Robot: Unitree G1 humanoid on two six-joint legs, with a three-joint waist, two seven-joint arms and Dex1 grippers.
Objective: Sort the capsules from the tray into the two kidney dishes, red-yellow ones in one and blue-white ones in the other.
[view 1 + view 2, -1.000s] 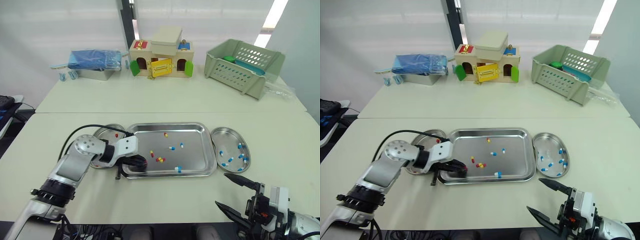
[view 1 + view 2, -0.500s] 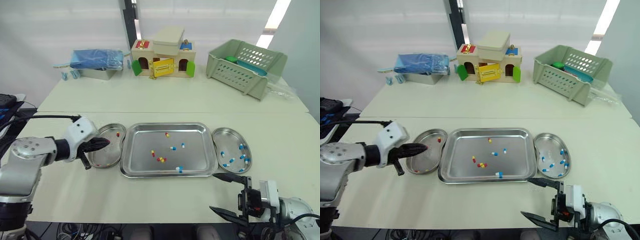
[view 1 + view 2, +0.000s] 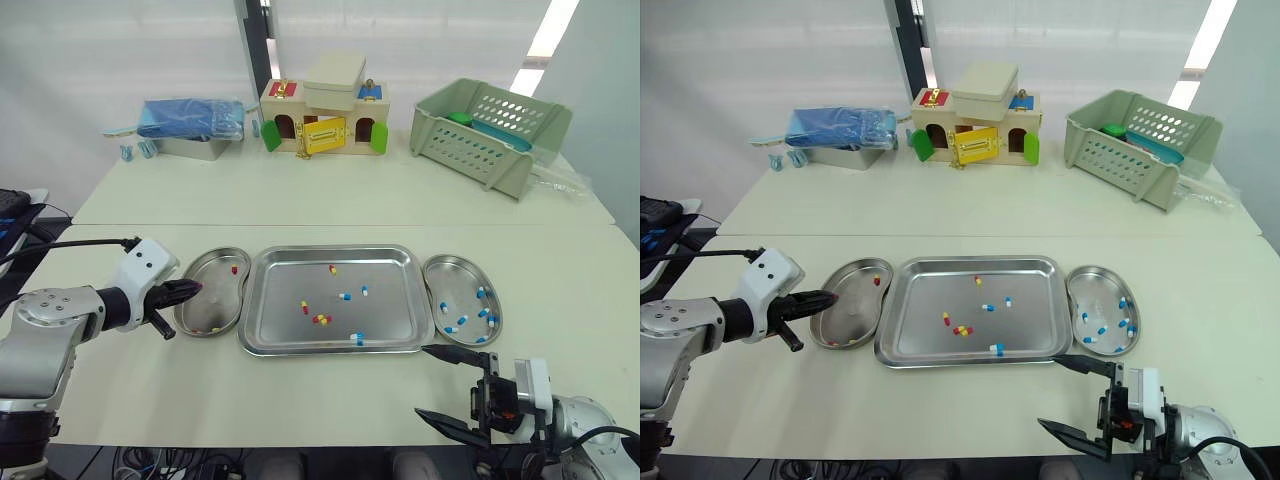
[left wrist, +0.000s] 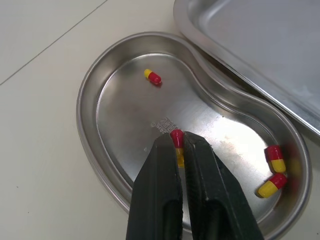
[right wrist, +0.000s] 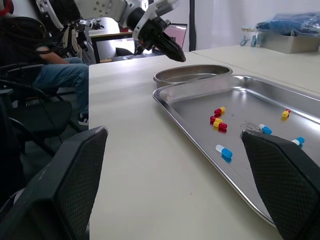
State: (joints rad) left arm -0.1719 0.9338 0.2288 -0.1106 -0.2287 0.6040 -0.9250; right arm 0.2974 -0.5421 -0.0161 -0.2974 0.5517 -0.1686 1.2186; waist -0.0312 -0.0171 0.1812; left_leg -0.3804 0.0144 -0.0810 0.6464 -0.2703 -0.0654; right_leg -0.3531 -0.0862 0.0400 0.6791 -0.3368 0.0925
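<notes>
Red-yellow capsule (image 4: pixel 176 138) pinched in left gripper (image 3: pixel 190 288) above the left kidney dish (image 4: pixel 80 100); right gripper (image 3: pixel 421 380) spread wide, holding nothing.

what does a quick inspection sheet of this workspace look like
surface: pale table, two tops butted together
job's things: tray holds mixed capsules; left kidney dish red-yellow ones; right kidney dish blue-white ones
clutter: blue bag, toy house, green basket along the far edge
grippers: left gripper shut on a red-yellow capsule over the left kidney dish; right gripper open, near the front edge
cables: black cable at the left arm
surroundings: seated person near the table
</notes>
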